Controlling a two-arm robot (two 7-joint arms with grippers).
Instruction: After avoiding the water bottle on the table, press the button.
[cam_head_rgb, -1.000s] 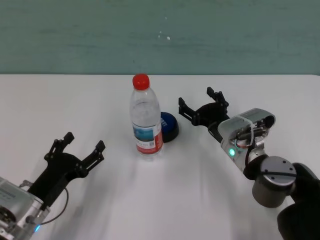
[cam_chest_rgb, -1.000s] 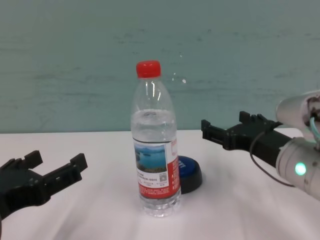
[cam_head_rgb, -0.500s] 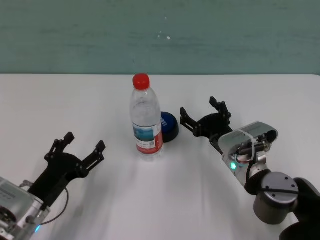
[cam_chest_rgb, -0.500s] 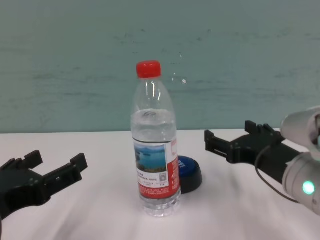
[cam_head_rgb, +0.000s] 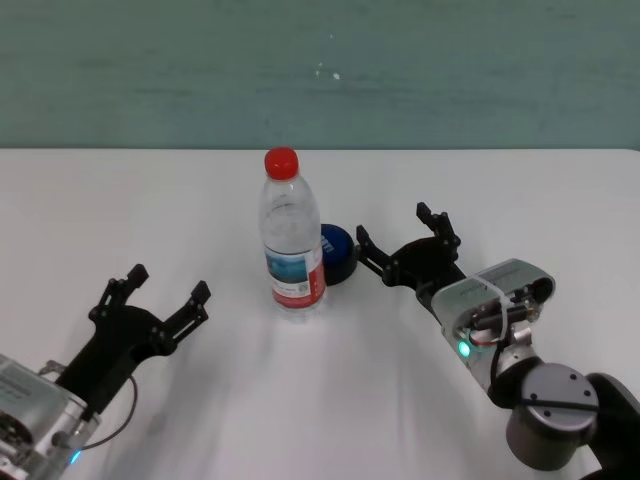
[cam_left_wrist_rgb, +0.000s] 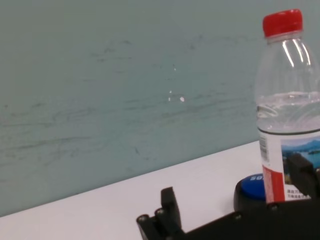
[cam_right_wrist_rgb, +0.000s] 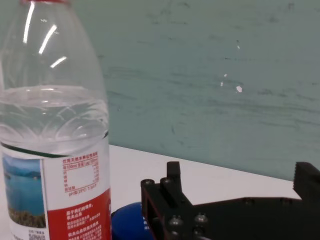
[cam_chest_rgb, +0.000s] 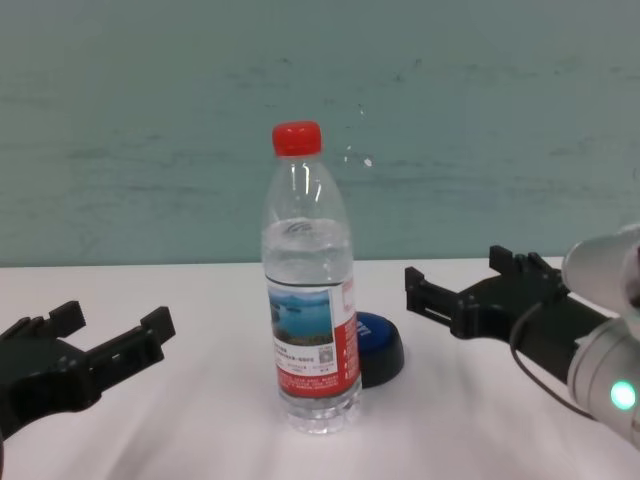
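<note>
The water bottle (cam_head_rgb: 292, 240) stands upright mid-table, with a red cap and a lake label; it also shows in the chest view (cam_chest_rgb: 310, 300), the left wrist view (cam_left_wrist_rgb: 290, 105) and the right wrist view (cam_right_wrist_rgb: 55, 135). The blue button (cam_head_rgb: 338, 254) sits just behind and right of it, partly hidden by the bottle (cam_chest_rgb: 380, 345). My right gripper (cam_head_rgb: 405, 238) is open, just right of the button and apart from it (cam_chest_rgb: 465, 290). My left gripper (cam_head_rgb: 165, 285) is open and empty at the near left, well away from the bottle (cam_chest_rgb: 105, 335).
The white table (cam_head_rgb: 150, 200) runs back to a teal wall (cam_head_rgb: 450, 70). No other objects stand on it.
My right gripper has drawn back toward me, staying open beside the button. The bottle, the button and my left arm have not moved.
</note>
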